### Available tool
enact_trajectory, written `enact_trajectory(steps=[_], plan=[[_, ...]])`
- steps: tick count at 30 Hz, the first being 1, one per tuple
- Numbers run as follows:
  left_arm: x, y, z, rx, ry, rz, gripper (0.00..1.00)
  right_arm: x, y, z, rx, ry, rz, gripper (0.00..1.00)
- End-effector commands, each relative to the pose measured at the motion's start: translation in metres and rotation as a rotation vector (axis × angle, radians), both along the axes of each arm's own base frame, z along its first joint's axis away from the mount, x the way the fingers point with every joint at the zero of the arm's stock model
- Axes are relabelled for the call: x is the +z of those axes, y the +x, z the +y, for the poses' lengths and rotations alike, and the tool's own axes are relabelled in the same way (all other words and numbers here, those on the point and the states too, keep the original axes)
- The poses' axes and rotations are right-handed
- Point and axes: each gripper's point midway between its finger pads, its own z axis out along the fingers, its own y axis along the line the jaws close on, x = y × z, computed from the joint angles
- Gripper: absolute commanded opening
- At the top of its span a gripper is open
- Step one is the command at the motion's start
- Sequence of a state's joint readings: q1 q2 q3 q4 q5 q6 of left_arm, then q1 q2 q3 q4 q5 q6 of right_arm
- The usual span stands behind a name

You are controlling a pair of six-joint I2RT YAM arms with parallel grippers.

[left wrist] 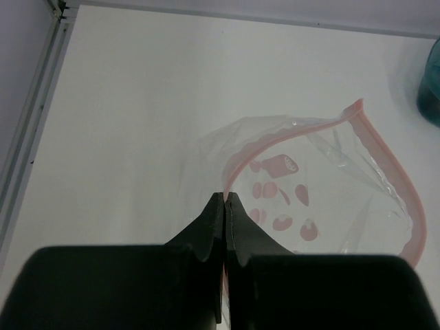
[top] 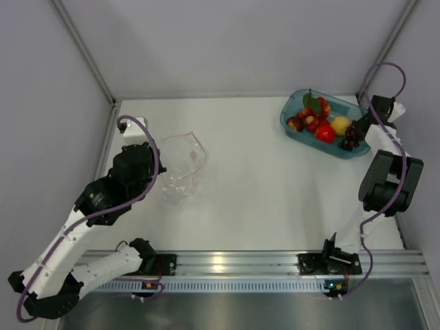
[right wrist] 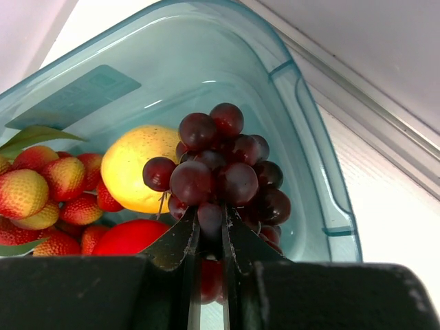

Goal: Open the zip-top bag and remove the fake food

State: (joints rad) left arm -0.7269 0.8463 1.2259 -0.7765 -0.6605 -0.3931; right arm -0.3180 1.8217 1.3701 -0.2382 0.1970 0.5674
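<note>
The clear zip-top bag [top: 180,168] hangs open over the white table at the left, its pink zip strip [left wrist: 395,172] curving round the mouth. I see no fruit inside it. My left gripper [left wrist: 226,196] is shut on the bag's pink rim. My right gripper [right wrist: 210,220] is shut on the dark purple grape bunch [right wrist: 223,165], holding it over the teal tub [top: 326,127] at the back right. The yellow lemon [right wrist: 134,165], red apple [right wrist: 127,237] and red berries [right wrist: 48,185] lie in the tub.
The tub's near wall [right wrist: 309,137] stands close to the right fingers. Grey walls enclose the table on the left, back and right. The aluminium rail [top: 234,261] with both arm bases runs along the near edge.
</note>
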Motion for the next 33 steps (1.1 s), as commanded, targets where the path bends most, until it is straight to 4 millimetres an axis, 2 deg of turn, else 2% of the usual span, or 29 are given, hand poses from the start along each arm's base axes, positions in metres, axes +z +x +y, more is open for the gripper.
enact_trajectory(steps=[1,4,5,7,9,10,11,13,16,17,19,20,22,23,25,26,27,28,29,30,31,32,33], plan=[[0.013,-0.001,0.012,0.047,0.007,-0.033,0.00,0.020,0.007,-0.014,-0.001,-0.019,-0.039,0.00],[0.011,0.001,0.018,0.083,0.034,-0.034,0.00,0.006,0.000,-0.014,-0.004,-0.008,-0.001,0.14],[0.012,0.002,0.020,0.091,0.044,-0.035,0.00,0.005,-0.002,-0.013,-0.005,-0.006,0.002,0.30],[0.015,0.003,0.026,0.122,0.062,-0.042,0.00,0.003,-0.004,-0.012,-0.006,0.000,0.004,0.48],[0.020,0.002,0.034,0.154,0.086,-0.056,0.00,0.011,-0.003,-0.009,0.006,0.006,-0.020,0.55],[0.025,0.002,0.036,0.165,0.086,-0.066,0.00,0.015,-0.003,-0.007,0.017,0.010,-0.028,0.72],[0.027,0.002,0.039,0.174,0.096,-0.070,0.00,0.023,-0.003,-0.006,0.019,0.007,-0.041,0.81],[0.035,0.002,0.045,0.212,0.105,-0.087,0.00,0.036,-0.003,-0.004,0.026,0.006,-0.063,0.91],[0.046,0.005,0.051,0.248,0.132,-0.103,0.00,0.066,-0.008,0.000,0.036,-0.011,-0.104,0.94],[0.047,0.007,0.051,0.252,0.153,-0.100,0.00,0.084,-0.012,0.006,0.050,-0.032,-0.127,0.96],[0.049,0.012,0.052,0.282,0.188,-0.095,0.00,0.102,-0.020,0.015,0.068,-0.057,-0.133,0.99],[0.049,0.015,0.052,0.286,0.210,-0.090,0.00,0.121,-0.025,0.029,0.105,-0.086,-0.158,0.99],[0.042,0.023,0.047,0.295,0.256,-0.065,0.00,0.130,-0.037,0.048,0.158,-0.098,-0.150,0.99],[0.039,0.026,0.045,0.296,0.274,-0.055,0.00,0.149,-0.046,0.068,0.217,-0.128,-0.178,0.99],[0.028,0.036,0.036,0.286,0.320,-0.020,0.00,0.145,-0.062,0.093,0.289,-0.130,-0.170,0.99],[0.024,0.040,0.033,0.285,0.336,-0.008,0.00,0.162,-0.072,0.123,0.380,-0.153,-0.226,0.99],[0.020,0.044,0.029,0.286,0.345,0.002,0.00,0.145,-0.083,0.139,0.431,-0.141,-0.203,0.99],[0.010,0.051,0.023,0.283,0.368,0.027,0.00,0.145,-0.091,0.154,0.466,-0.131,-0.221,0.99],[0.004,0.056,0.018,0.285,0.367,0.038,0.00,0.158,-0.108,0.188,0.565,-0.134,-0.277,1.00],[-0.009,0.064,0.009,0.271,0.395,0.070,0.00,0.144,-0.119,0.198,0.597,-0.121,-0.257,0.99],[-0.015,0.069,0.004,0.264,0.403,0.086,0.00,0.143,-0.130,0.207,0.620,-0.112,-0.268,0.99],[-0.023,0.074,-0.003,0.257,0.398,0.103,0.00,0.155,-0.147,0.221,0.665,-0.111,-0.316,0.99],[-0.029,0.078,-0.011,0.239,0.385,0.118,0.00,0.145,-0.157,0.224,0.679,-0.104,-0.299,0.99]])
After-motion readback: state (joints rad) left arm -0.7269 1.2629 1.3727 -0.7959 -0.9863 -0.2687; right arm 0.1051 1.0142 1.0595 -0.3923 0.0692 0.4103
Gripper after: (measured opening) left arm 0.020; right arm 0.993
